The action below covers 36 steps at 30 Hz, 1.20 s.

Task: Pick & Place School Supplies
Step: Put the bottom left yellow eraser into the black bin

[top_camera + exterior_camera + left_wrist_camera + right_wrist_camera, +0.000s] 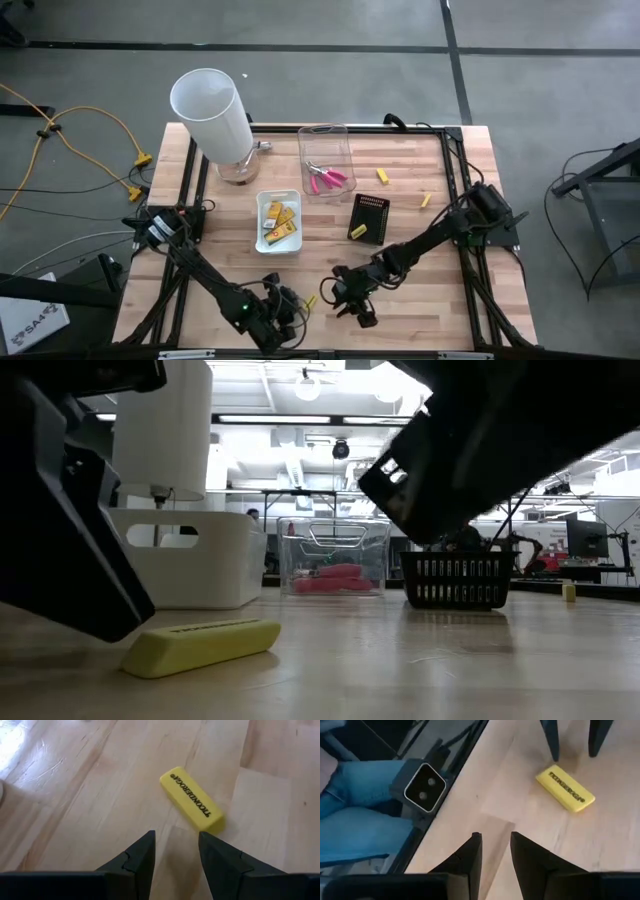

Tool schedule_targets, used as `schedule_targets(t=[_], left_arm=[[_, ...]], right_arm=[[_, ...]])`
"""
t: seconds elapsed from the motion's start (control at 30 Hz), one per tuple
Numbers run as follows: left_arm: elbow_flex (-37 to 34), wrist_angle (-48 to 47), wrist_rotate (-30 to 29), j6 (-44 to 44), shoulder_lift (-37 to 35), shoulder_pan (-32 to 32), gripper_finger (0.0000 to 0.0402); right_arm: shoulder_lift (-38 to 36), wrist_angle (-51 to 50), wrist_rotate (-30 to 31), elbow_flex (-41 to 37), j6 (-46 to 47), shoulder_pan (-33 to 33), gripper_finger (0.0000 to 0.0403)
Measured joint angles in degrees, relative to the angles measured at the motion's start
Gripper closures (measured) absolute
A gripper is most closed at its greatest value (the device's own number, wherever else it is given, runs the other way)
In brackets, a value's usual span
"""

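Note:
A short yellow stick (192,800) with black print lies flat on the wooden table near its near edge; it also shows in the high view (310,300) and the low view (200,645). My left gripper (176,836) is open just short of it on the left, nothing between its fingers. My right gripper (494,837) is open to the stick's right (565,787), slanting down over bare wood near the table's edge. Pink-handled tools (326,179) lie in the clear tray (327,140). Yellow packs (279,220) lie in the white tray (262,240).
A black tray (370,208) at mid-table holds a yellow stick (358,232). Two more sticks (382,176) (425,200) lie loose at the far right. A tall white cylinder (212,110) stands far left. A small camera (422,785) sits at the near edge, with a person's legs beyond it.

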Motion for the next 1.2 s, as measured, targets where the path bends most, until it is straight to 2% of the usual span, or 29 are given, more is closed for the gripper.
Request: schedule_targets(t=[0.33,0.67,0.87,1.2], left_arm=[[0.0,-1.2,-0.2,0.8,0.0,0.6,0.0260],[0.0,0.9,0.2,1.4,0.2,0.6,0.0338],[0.0,2.2,1.3,3.3,1.5,0.6,0.0356],[0.0,3.6,-0.3,5.8,2.3,0.5,0.0358]], right_arm=[[0.7,2.9,-0.4,0.1,0.1,0.0,0.0309],[0.7,3.7,-0.4,0.1,0.1,0.0,0.0309],[0.7,4.1,0.4,0.1,0.1,0.0,0.0310],[0.7,3.9,0.5,0.1,1.5,0.0,0.0367]])
